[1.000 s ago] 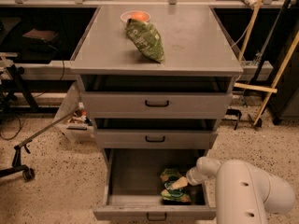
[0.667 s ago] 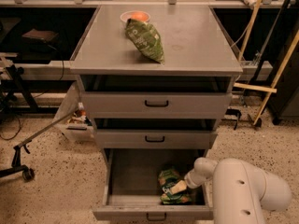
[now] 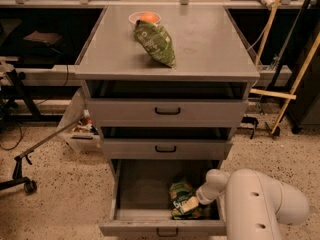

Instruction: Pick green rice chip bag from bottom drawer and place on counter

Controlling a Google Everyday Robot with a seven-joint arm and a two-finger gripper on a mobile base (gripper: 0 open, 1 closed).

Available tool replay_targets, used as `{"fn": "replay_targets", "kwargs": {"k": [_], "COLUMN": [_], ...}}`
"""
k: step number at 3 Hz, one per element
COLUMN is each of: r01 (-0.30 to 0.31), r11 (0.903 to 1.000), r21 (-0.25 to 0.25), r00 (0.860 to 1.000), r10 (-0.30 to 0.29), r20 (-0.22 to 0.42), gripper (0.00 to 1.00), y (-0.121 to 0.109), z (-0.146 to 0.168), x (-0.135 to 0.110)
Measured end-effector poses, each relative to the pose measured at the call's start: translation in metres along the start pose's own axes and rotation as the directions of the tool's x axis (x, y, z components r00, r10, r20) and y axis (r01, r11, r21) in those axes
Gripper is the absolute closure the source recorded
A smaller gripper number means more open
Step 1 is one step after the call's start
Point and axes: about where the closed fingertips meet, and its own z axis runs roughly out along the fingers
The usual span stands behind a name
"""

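Observation:
The bottom drawer (image 3: 131, 215) of the grey cabinet is pulled open. The green rice chip bag (image 3: 181, 195) lies inside it at the right, bright green with white lettering and an orange-yellow end. My white arm reaches down into the drawer from the right, and the gripper (image 3: 191, 205) sits at the bag's near right end, touching or just over it. The counter (image 3: 200, 39) is the grey top of the cabinet.
A longer olive-green bag (image 3: 156, 43) lies on the counter, with a white bowl holding something orange (image 3: 145, 18) behind it. The two upper drawers (image 3: 167, 112) are partly open. A wheeled stand (image 3: 25, 170) is at the left, wooden sticks (image 3: 294, 79) at the right.
The arm has shifted slightly left and deeper over the bag in the drawer. The bag has shifted slightly; the things on the counter have not moved.

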Motion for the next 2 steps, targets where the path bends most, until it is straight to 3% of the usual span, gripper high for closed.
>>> {"fn": "replay_targets", "kwargs": {"k": [1,2], "r01": [0.046,0.046], "r11": [0.9966,0.9966], "r21": [-0.069,-0.069], "r00": [0.998,0.998], "r10": [-0.049,-0.049], "r20": [-0.045,-0.046], "gripper": [0.0,0.0], "y": [0.016,0.016], "z": [0.0154,0.0154], "x": [0.009,0.009]}}
